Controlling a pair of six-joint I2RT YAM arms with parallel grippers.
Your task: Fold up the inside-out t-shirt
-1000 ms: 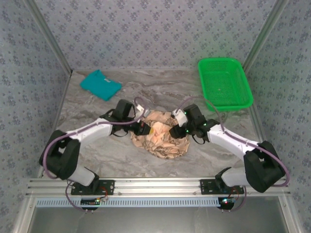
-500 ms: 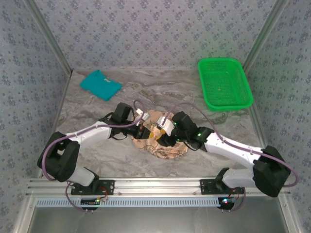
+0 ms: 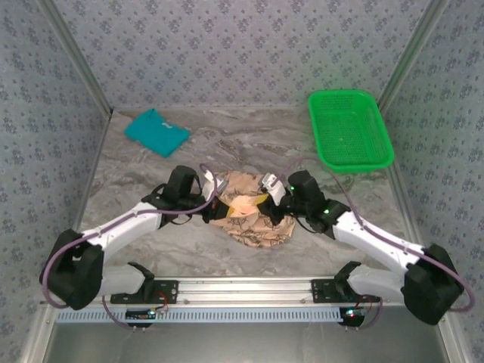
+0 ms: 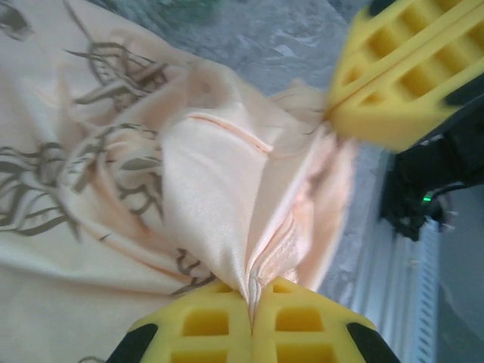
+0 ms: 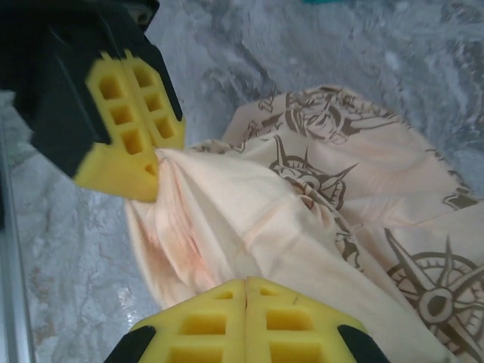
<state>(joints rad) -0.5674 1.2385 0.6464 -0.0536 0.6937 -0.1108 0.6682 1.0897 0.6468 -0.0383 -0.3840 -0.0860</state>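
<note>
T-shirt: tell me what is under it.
Marble table shows all around the bunched t-shirt, so it rests on that. The left gripper and right gripper pinch a raised fold. Anything beneath the heap is covered.

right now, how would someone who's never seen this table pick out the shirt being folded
On the marble table, look near the front edge, between the left arm and right arm. The crumpled heap is the t-shirt, pinched by both sets of jaws. Unlike the plain teal shirt folded at the back left, it is peach-beige with dark brown compass prints.
</note>
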